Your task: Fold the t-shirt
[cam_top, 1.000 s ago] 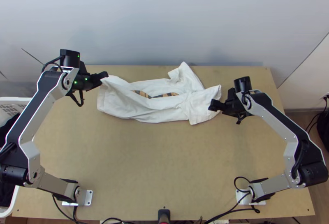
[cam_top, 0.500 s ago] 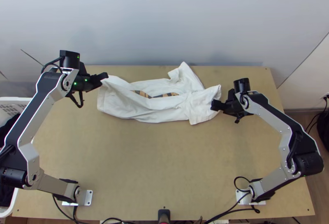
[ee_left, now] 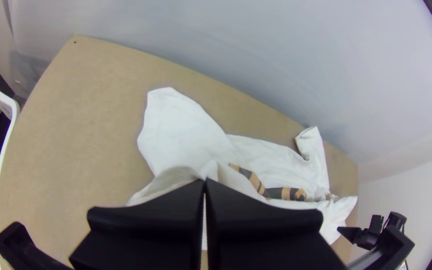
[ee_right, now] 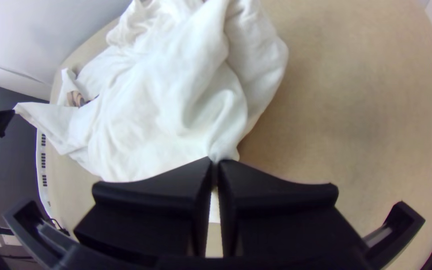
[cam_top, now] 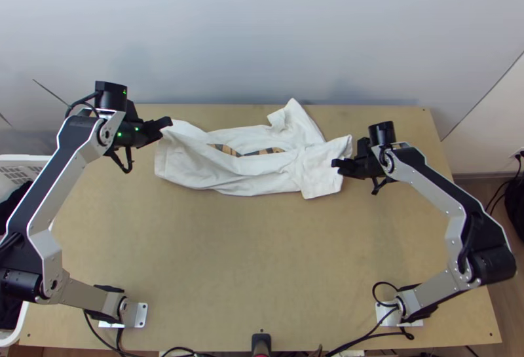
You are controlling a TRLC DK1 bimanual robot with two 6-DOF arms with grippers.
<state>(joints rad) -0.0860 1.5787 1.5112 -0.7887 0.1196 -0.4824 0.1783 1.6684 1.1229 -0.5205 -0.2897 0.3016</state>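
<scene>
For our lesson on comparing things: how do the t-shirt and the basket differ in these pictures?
The t-shirt is soft and rumpled, pinched by the left gripper and the right gripper; the basket looks stiff, with grid-like openings. The t-shirt lies mostly on the table, while the basket is beside the table. The t-shirt shows a tan-and-dark pattern; the basket looks plain. Both are mainly white.

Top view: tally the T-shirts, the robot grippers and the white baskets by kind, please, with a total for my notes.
T-shirt: 1
Grippers: 2 (left gripper, right gripper)
Basket, at the left edge: 1
Total: 4
</scene>
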